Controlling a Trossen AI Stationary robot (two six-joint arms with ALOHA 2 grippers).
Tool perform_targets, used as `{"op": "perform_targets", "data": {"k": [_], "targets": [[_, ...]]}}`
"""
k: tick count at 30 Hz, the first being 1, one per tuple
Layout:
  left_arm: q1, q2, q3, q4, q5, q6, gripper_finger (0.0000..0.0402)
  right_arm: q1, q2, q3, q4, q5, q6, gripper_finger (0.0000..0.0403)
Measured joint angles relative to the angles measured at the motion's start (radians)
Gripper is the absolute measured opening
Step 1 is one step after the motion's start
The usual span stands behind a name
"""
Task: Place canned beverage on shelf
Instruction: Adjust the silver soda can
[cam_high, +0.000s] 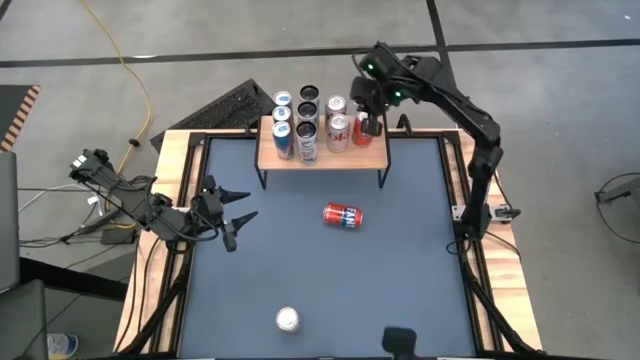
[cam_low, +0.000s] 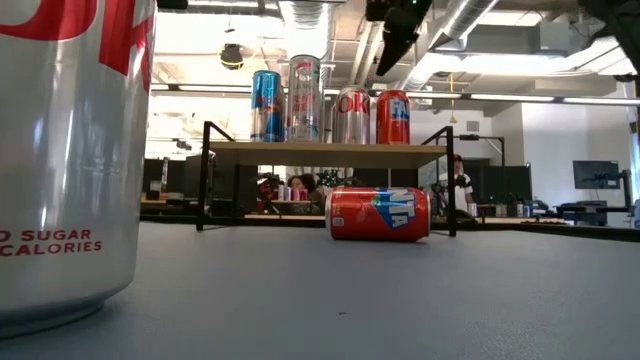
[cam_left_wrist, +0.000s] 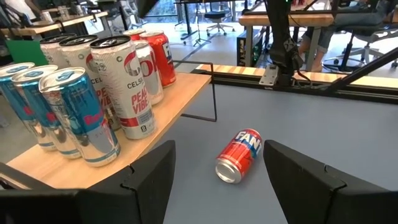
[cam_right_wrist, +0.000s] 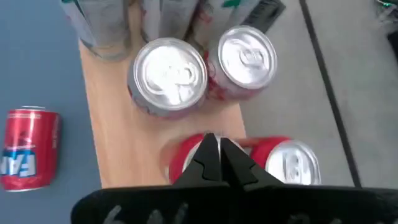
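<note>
Grey concrete floor crossed by a yellow cable; office chairs beyond.

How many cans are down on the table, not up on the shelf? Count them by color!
Red can: 1
Silver can: 1
Total: 2
</note>
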Motion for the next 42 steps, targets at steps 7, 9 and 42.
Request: {"op": "perform_targets", "data": {"k": [7, 9, 42], "targets": [[-0.034, -0.001, 0.0, 0.0, 0.051, 0.001, 0.0235, 0.1, -0.194, -0.336, 0.208, -0.001, 0.068, 0.0], [-0.049, -0.001, 0.0, 0.0, 0.051, 0.001, 0.0235, 0.126, -0.291, -0.541, 0.363, -0.005, 0.095, 0.0], [-0.067, -0.001, 0.0, 0.029, 0.016, -0.031, 0.0235, 0.192, -0.38, -1.258, 1.234, 0.213, 0.19, 0.0]]}}
